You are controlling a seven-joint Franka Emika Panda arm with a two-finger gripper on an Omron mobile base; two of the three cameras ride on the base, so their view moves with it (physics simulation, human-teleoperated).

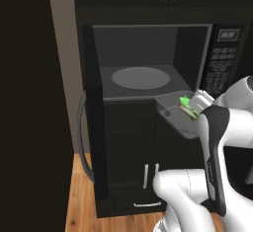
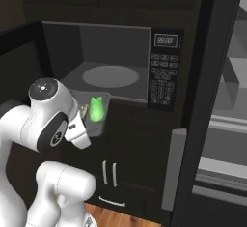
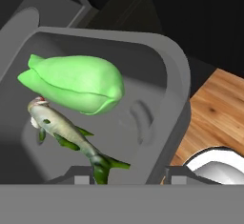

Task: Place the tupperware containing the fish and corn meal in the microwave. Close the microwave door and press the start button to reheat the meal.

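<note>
Your arm (image 1: 215, 162) rises from the base and bends at a dark-jointed elbow, the forearm reaching forward and up toward the front of the cabinet column. In the right base view the big rounded joint (image 2: 47, 117) sits high, with the wrist angled off to its right. Your gripper (image 3: 128, 173) points down along the hand camera — its two dark fingertips (image 3: 78, 174) stand part-way apart, closed on the near wall of the tupperware (image 3: 178, 82), one tip inside, one outside — holding it in the air.
</note>
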